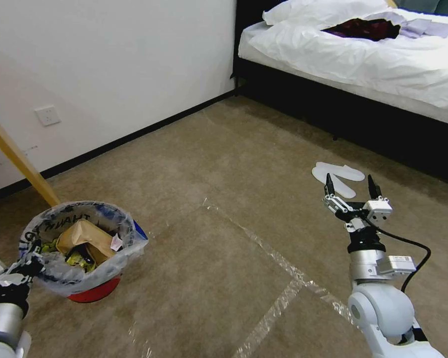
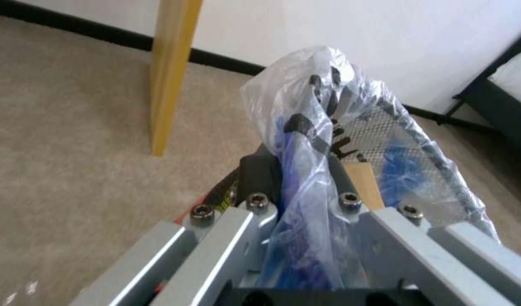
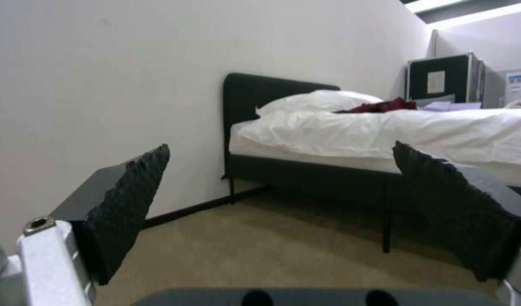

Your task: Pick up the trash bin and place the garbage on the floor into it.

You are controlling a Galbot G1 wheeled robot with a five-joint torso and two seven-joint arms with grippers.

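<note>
The trash bin [image 1: 92, 278] is held up at the left off the floor [image 1: 224, 238], holding a brown paper bag [image 1: 84, 238] and scraps. The left gripper [image 1: 32, 261] fingers [image 2: 260, 174] are pinching its bagged rim. The right gripper [image 1: 352, 189] is hovering over carpet, fingers [image 3: 130, 199] spread wide, gripping nothing, near white slippers [image 1: 338, 174].

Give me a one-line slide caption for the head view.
Left gripper pinches the bagged rim of the litter-filled trash bin; right gripper hangs open over bare carpet.
</note>
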